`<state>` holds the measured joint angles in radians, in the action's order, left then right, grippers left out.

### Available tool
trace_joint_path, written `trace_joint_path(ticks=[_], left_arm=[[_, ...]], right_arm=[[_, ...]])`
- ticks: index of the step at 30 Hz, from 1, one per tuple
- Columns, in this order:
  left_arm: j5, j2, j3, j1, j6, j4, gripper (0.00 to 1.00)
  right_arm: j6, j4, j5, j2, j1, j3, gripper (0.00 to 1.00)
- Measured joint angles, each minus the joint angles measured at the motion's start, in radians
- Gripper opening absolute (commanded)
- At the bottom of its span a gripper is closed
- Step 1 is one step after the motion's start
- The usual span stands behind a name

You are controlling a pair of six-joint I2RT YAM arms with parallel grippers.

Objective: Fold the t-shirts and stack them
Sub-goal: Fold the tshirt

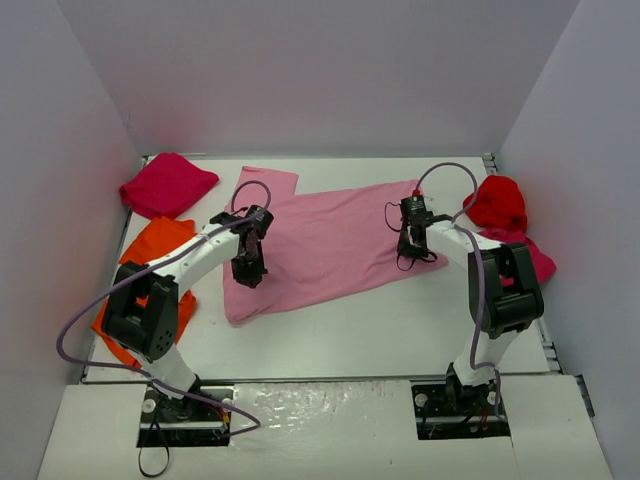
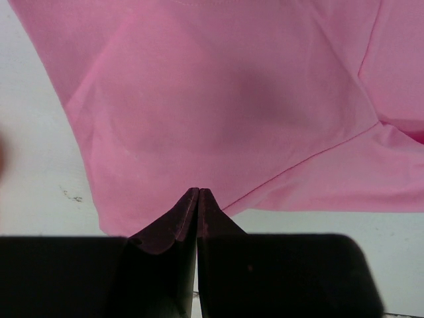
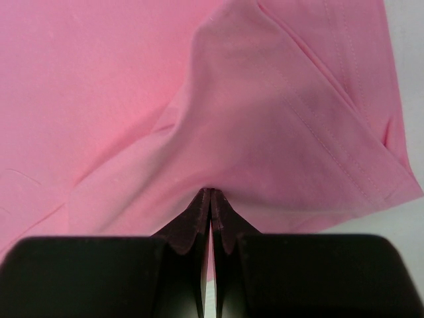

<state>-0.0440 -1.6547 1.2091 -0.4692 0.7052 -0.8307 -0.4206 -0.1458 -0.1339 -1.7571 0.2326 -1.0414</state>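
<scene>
Mid-table (image 1: pixel 400 330), the pink shirt (image 1: pixel 330 245) lies spread out. At its left edge the left gripper (image 1: pixel 250 270) has its fingers (image 2: pixel 179 222) pressed together above the cloth. At its right edge the right gripper (image 1: pixel 408 252) pinches a raised fold. A crimson shirt (image 1: pixel 168 185) and an orange shirt (image 1: pixel 160 260) lie heaped at left, a red shirt (image 1: pixel 497 202) and a magenta shirt (image 1: pixel 535 258) at right.
</scene>
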Motion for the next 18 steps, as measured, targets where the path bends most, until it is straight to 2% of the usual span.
trace_joint_path(ticks=[5, 10, 14, 18], left_arm=[[0.039, -0.017, -0.026, 0.0, 0.002, 0.017, 0.0], [0.068, 0.029, -0.108, 0.0, 0.015, 0.026, 0.0], [0.042, 0.126, -0.14, 0.004, 0.03, 0.007, 0.0], [0.025, 0.144, -0.13, 0.012, 0.032, 0.001, 0.0]], right_arm=[[0.0, 0.051, 0.055, -0.007, -0.005, 0.011, 0.0], [-0.004, 0.091, 0.139, 0.007, 0.012, 0.052, 0.0], [0.008, 0.085, 0.104, 0.032, 0.062, 0.053, 0.0], [0.019, 0.07, 0.05, 0.033, 0.07, 0.052, 0.0]])
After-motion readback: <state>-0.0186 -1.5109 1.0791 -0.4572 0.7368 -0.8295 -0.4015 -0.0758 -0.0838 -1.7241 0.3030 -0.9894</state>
